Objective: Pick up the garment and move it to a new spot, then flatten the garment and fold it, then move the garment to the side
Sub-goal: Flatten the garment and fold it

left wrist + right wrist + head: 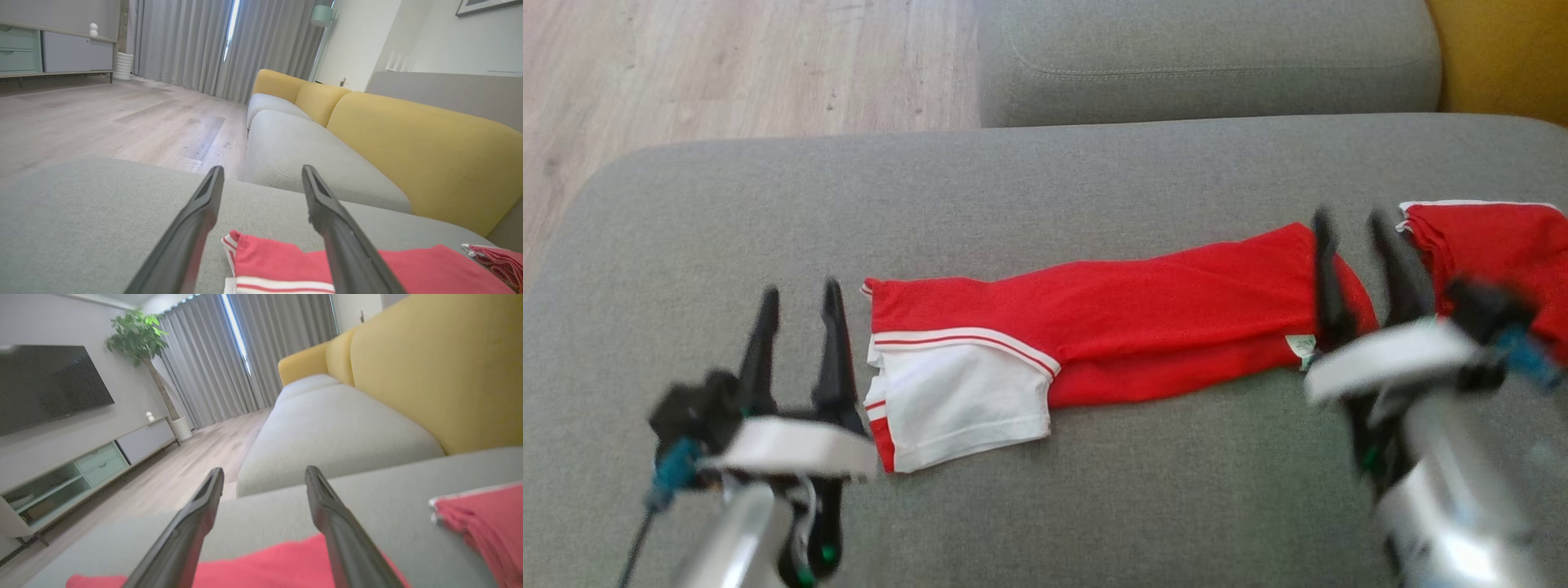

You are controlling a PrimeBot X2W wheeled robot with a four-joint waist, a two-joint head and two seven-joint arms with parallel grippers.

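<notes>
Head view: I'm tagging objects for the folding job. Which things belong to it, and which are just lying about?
Job: red-and-white garment; left claw and right claw, both open; grey cushion under it.
Lying about: second red cloth, yellow backrest, far cushion, wooden floor.

Soft daylight from the curtain gap point(231, 28); right hand point(1350, 220) motion-blurred.
</notes>
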